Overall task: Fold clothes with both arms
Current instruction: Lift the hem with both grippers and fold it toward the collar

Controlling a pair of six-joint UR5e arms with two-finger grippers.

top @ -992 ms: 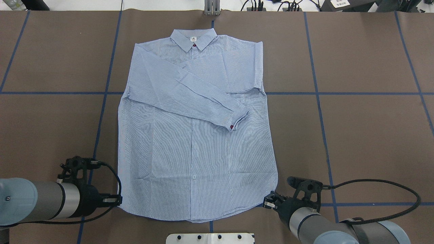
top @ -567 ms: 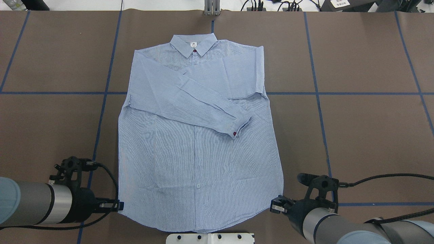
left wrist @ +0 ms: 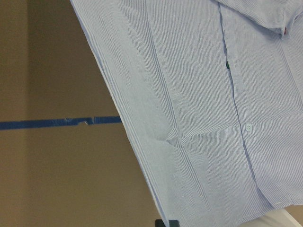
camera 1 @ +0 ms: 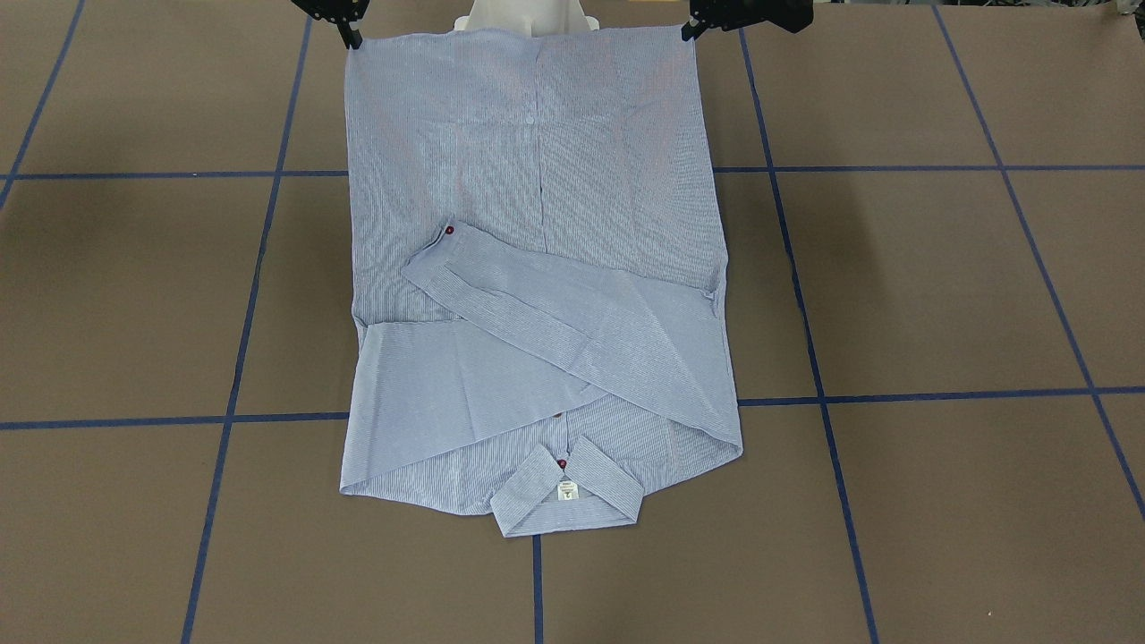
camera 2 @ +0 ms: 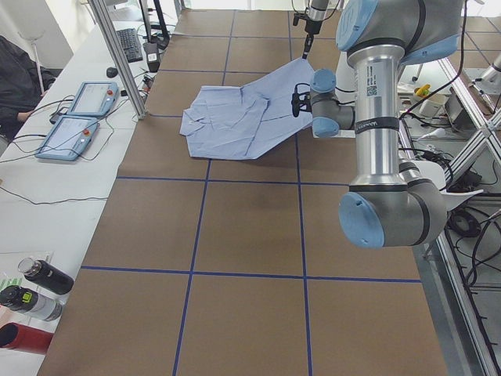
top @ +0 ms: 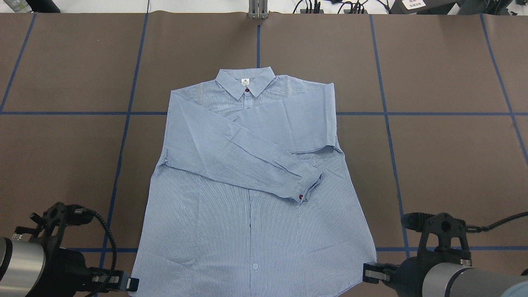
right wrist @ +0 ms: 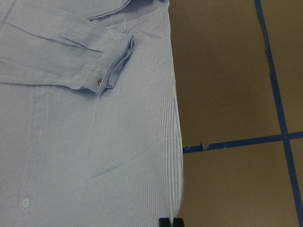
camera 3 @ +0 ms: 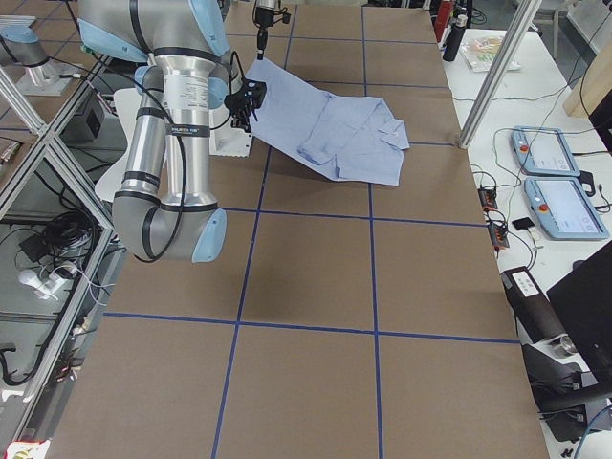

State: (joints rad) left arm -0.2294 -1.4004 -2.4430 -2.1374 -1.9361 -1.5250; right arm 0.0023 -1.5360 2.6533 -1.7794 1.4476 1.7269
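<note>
The light blue striped shirt [top: 247,222] lies face up, both sleeves folded across the chest, one cuff [top: 307,187] with a red button on top. Its collar [top: 245,81] rests on the table at the far end. My left gripper [top: 134,284] is shut on the hem's left corner and my right gripper [top: 367,272] is shut on the right corner. In the front-facing view the left gripper [camera 1: 687,32] and right gripper [camera 1: 351,39] hold the hem stretched taut. The side views show the hem end of the shirt [camera 2: 250,117] raised off the table, sloping down to the collar.
Brown table cover with blue tape lines [top: 385,123]. The white pedestal base [camera 1: 523,13] sits just behind the hem. A metal post [top: 258,10] stands at the far edge. Two teach pendants [camera 2: 78,117], bottles [camera 2: 31,290] and a person's sleeve [camera 2: 19,78] are beside the table.
Both grippers pulled back toward the robot and rose, holding the hem corners. The whole shirt slid toward the robot, its collar moving from the far edge toward mid-table.
</note>
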